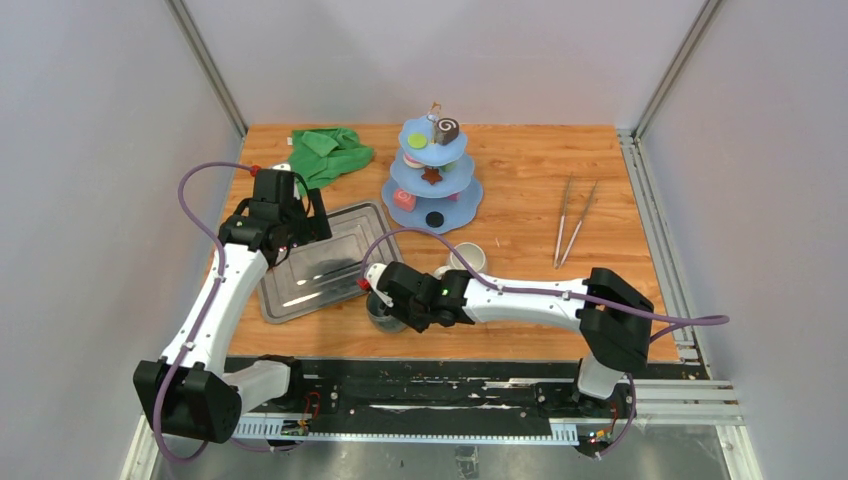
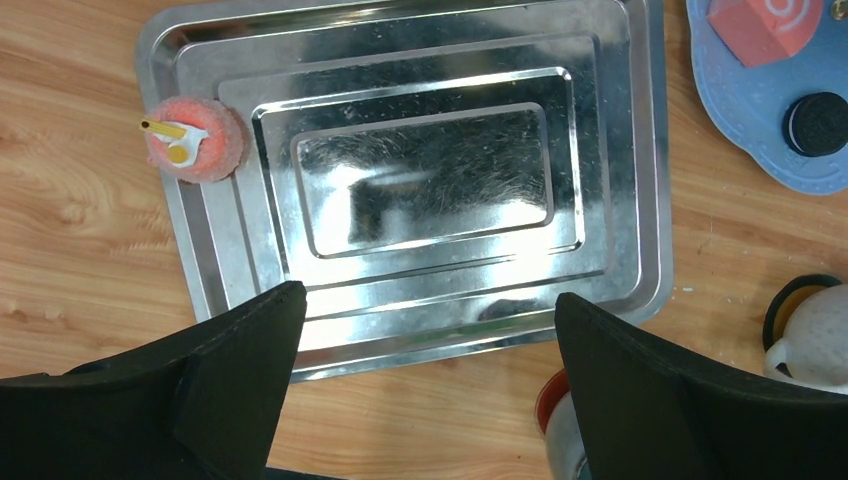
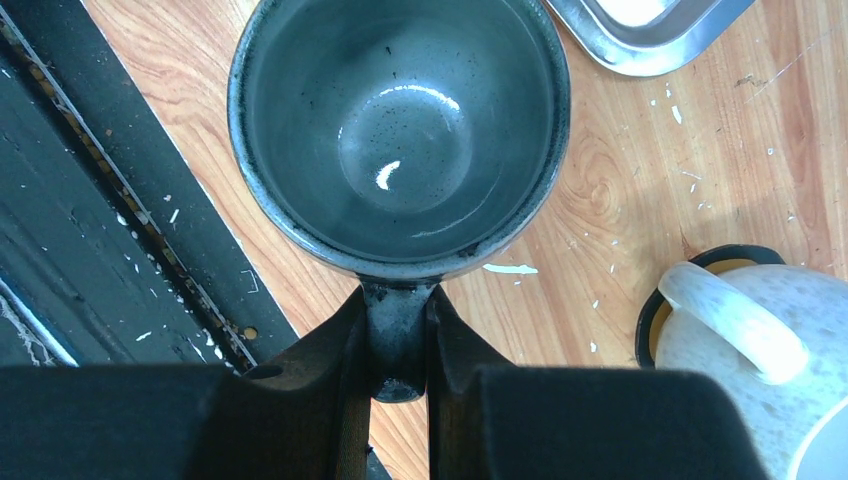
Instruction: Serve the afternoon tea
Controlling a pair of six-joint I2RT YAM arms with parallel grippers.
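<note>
On the steel tray's (image 2: 420, 190) rim sits 1 pink sweet (image 2: 193, 140).

Counting mugs: two, one grey-green mug (image 3: 400, 130) and one white mug (image 1: 467, 260).

Logging single items: one steel tray (image 2: 640, 200), one green cloth (image 1: 330, 152), one three-tier blue stand (image 1: 465, 205), one pair of metal tongs (image 1: 572, 225).

Tallying sweets on the stand: one brown swirl roll (image 1: 447, 130), one green disc (image 1: 416, 140), one brown star (image 1: 431, 176), one pink swirl sweet (image 1: 403, 199), one black disc (image 1: 434, 217). Noting two further pink pieces and one green piece, kind unclear, making at least eight there.

Adding one pink fuzzy sweet (image 2: 195, 140) with a yellow stick, seen from the left wrist. Totalling at least nine sweets.
</note>
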